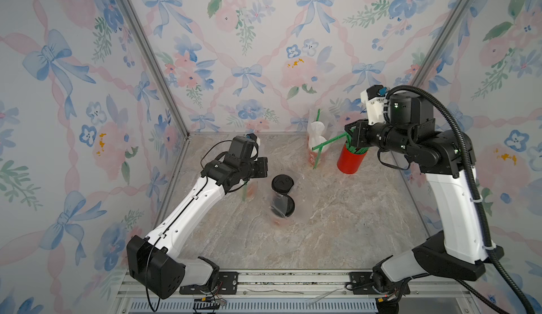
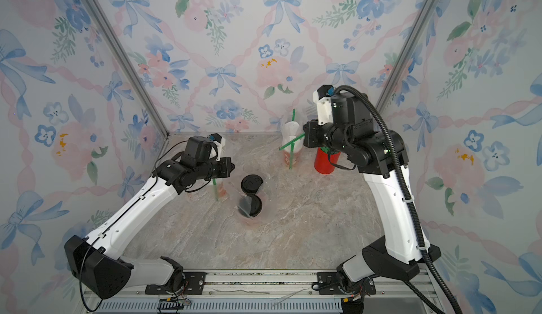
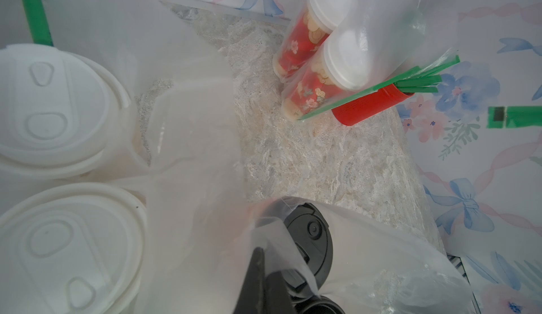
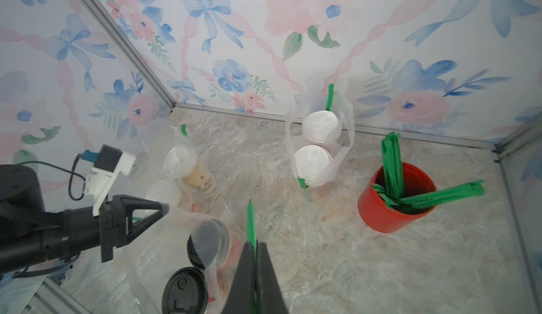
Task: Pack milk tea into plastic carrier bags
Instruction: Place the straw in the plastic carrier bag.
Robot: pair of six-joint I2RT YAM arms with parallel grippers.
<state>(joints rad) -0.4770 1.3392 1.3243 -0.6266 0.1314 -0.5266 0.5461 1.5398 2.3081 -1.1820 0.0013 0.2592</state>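
Floral wallpaper [image 1: 249, 48] on three sides, marbled desk [image 1: 352, 224] underfoot.

Mid-desk stands the centre bag [image 3: 381, 254]: thin, clear, crinkled film, with two black-lid cups [image 1: 282, 183] side by side inside. Left pincer [image 4: 165, 207] is clenched on this bag's upper edge, film drawn up to its tips.

Across the desk, the right pincer [image 4: 255, 245] is clenched on a green straw [image 4: 250, 218] that juts past its tips. It hangs near the red straw cup [image 4: 390, 209], just beside the rear bag [image 4: 347, 139].

By the back wall, the rear bag holds two red printed cups [image 3: 299, 45] with white dome lids, straws tucked in. Under the left arm, the third bag [image 4: 183, 151] holds two cream cups [image 4: 199, 177], white lids, two straws. No cup stands loose.

Judgement: the step in hand is a straw for the centre bag, the only one where I see none.
- Carry the straw to the mouth that the left pincer holds up.
- Tip it steep and enter between cup and film, not onto a lid.
- Let go only once the lower end is well inside.
- The film looks limp, so hold the mouth high and taut without tugging the cups over.
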